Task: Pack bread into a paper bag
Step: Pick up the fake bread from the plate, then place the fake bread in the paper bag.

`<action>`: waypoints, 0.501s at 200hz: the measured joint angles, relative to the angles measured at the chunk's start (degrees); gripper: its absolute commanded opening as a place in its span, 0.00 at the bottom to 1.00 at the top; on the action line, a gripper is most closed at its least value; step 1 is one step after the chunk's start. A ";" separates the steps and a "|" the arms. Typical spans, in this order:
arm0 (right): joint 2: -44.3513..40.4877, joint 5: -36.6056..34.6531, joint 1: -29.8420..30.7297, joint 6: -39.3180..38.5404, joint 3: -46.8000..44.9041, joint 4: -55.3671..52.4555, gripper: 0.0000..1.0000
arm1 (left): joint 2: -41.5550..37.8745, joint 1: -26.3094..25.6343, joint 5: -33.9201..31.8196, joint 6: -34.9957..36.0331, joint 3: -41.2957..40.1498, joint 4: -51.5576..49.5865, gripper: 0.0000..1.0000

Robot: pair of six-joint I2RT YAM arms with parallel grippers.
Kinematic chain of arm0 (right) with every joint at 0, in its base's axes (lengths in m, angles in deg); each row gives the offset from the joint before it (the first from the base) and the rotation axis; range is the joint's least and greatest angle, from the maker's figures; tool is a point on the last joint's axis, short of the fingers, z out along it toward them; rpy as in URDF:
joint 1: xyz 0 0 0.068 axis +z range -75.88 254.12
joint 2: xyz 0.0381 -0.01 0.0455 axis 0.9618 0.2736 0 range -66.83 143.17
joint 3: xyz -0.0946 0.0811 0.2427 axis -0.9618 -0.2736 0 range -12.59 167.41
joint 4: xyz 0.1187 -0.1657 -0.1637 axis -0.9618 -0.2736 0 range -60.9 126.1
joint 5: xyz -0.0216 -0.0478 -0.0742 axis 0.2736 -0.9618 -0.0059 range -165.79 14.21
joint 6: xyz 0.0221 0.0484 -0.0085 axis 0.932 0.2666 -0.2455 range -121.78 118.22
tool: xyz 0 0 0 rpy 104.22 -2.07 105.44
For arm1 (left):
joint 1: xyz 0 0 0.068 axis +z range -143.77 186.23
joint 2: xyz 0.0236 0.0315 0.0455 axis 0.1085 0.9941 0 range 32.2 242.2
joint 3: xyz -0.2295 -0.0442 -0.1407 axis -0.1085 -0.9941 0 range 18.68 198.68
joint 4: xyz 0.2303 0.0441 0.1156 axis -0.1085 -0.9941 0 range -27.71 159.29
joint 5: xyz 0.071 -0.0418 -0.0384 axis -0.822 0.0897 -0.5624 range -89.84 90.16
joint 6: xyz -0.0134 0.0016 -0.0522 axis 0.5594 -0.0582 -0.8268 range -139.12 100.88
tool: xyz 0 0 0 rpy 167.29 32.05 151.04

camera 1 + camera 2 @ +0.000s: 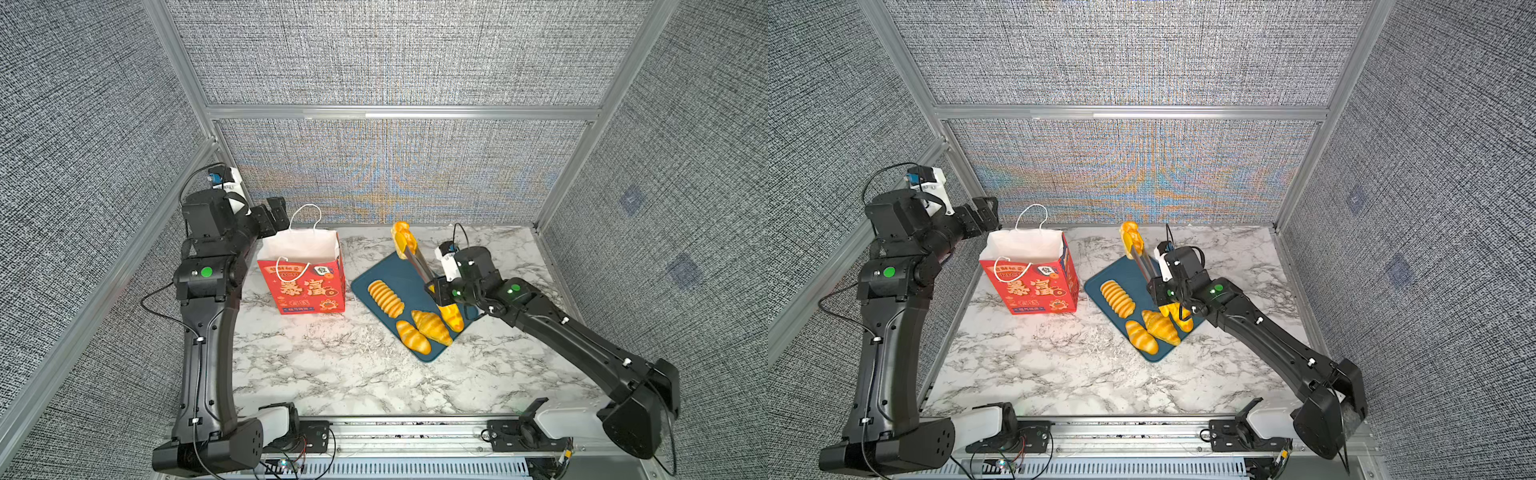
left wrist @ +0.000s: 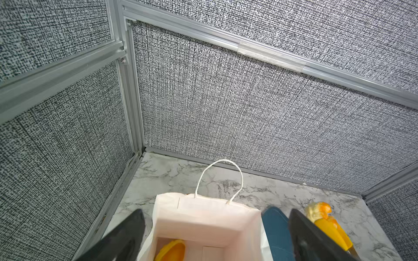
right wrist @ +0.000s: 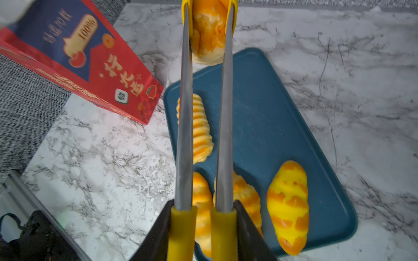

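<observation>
Five stations, read left to right.

1. Left gripper [image 1: 270, 216]: jaws wide apart, holding nothing. It hovers at the far left corner of the bag [image 1: 307, 286] mouth. Contact with the paper cannot be confirmed.
2. Bag: upright on the table [image 1: 332, 365], mouth open upward. The left wrist view shows one pastry [image 2: 170, 250] on its bottom.
3. Tray [image 1: 395, 270]: just right of the bag, not touching it. It carries a ridged loaf [image 1: 385, 298] and three rolls [image 1: 432, 327] (one partly hidden under the right arm in both top views).
4. Tongs [image 1: 417, 262]: the long axis runs from the right gripper toward the back wall [image 1: 395, 174], with the tip raised over the tray's far end. The tip pinches a second pastry [image 1: 401, 239], clear of the tray.
5. Right gripper [image 1: 439, 291]: clamped on the tongs' yellow handles [image 3: 183, 230].

Governing relation: the bag mouth lies to the left of the tong-held pastry, well apart from it. Whether the load already clears the rim in height cannot be told. The coming move probably calls for a leftward swing of the tong tip over the rim before release. The right arm carries the load. The left gripper is nearer the bag and is placed to steady its mouth.
</observation>
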 measured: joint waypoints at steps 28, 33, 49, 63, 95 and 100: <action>3.19 3.26 2.73 -2.86 6.97 2.25 0.20 | 0.24 0.00 0.00 -0.20 0.00 -0.02 1.00; 4.13 3.78 3.32 -3.43 8.33 2.56 0.20 | 0.31 0.00 -0.02 -0.20 0.00 -0.02 1.00; 7.26 5.38 4.92 -5.01 12.37 2.97 0.19 | 0.33 0.00 -0.04 -0.20 0.02 -0.02 1.00; 9.73 6.97 5.84 -5.88 15.65 3.15 0.19 | 0.33 0.00 -0.07 -0.20 0.07 -0.02 1.00; 14.97 8.59 8.31 -7.45 21.70 3.37 0.19 | 0.33 0.00 -0.13 -0.17 0.07 -0.02 1.00; 15.80 8.85 8.90 -7.67 22.53 3.23 0.18 | 0.33 0.00 -0.15 -0.17 0.07 -0.02 1.00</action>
